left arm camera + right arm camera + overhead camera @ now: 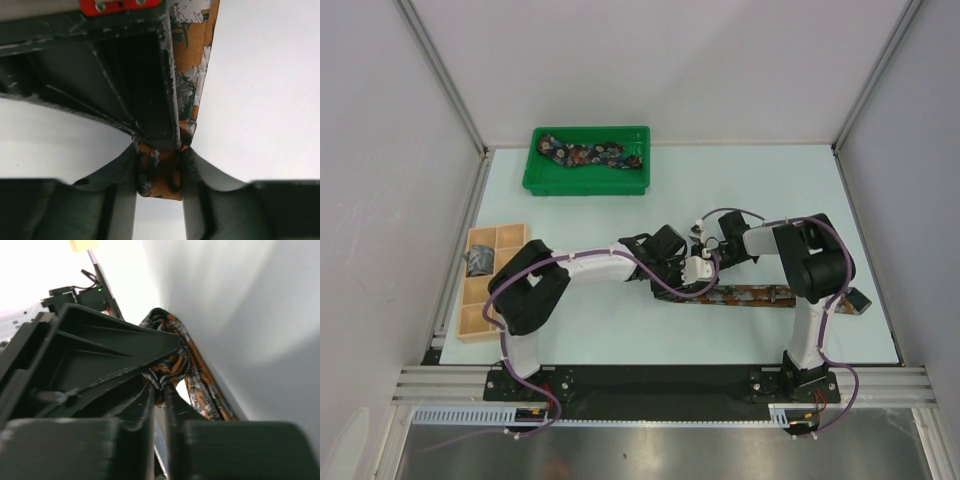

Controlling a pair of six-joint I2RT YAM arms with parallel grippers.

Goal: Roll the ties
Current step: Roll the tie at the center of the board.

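While the rust-brown tie (760,296) lies mostly flat at near right, we judge rolling barely begun: our left gripper (160,160) clamps its coiled end, the right gripper (161,385) seems pinched there too; the navy tie (592,155) sits unrolled in the far green tray (535,180)

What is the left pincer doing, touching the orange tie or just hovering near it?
Touching. The left wrist view shows the orange tie pinched inside the left pincer, with the fabric pressed against both of its sides.
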